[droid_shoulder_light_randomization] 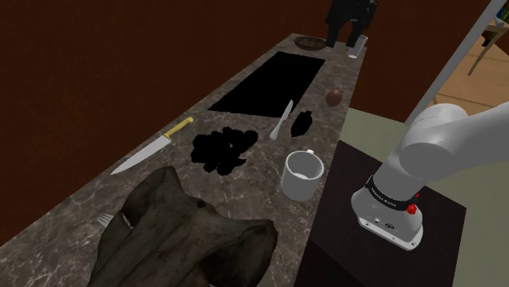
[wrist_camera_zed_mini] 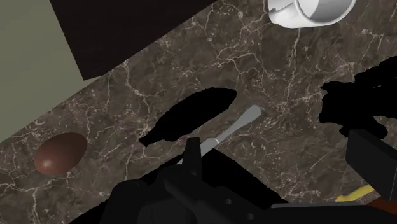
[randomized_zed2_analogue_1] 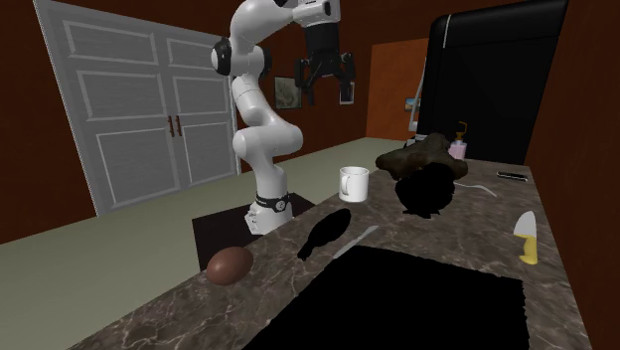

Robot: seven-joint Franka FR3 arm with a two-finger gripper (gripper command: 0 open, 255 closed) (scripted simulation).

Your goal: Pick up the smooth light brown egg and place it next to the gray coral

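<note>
The brown egg point(droid_shoulder_light_randomization: 334, 97) point(randomized_zed2_analogue_1: 230, 264) point(wrist_camera_zed_mini: 60, 153) lies on the dark marble counter point(droid_shoulder_light_randomization: 163, 183) near its edge. A big grey-brown lumpy coral piece point(droid_shoulder_light_randomization: 183, 240) point(randomized_zed2_analogue_1: 422, 154) sits at the counter's other end, far from the egg. My black gripper point(randomized_zed2_analogue_1: 323, 84) point(wrist_camera_zed_mini: 278, 145) hangs high above the counter, open, with nothing between its fingers. In the wrist view it is over the silver knife point(wrist_camera_zed_mini: 232, 130), and the egg lies well off to one side.
A white mug point(droid_shoulder_light_randomization: 303, 174) point(randomized_zed2_analogue_1: 354, 183) point(wrist_camera_zed_mini: 310, 11) stands by the counter edge. Two jagged black shapes point(droid_shoulder_light_randomization: 220, 148) point(droid_shoulder_light_randomization: 303, 122), a yellow-handled knife point(droid_shoulder_light_randomization: 152, 147) point(randomized_zed2_analogue_1: 528, 237) and a black rectangle point(droid_shoulder_light_randomization: 269, 81) point(randomized_zed2_analogue_1: 397, 298) take up the counter's middle. A fork point(randomized_zed2_analogue_1: 484, 186) lies beside the coral.
</note>
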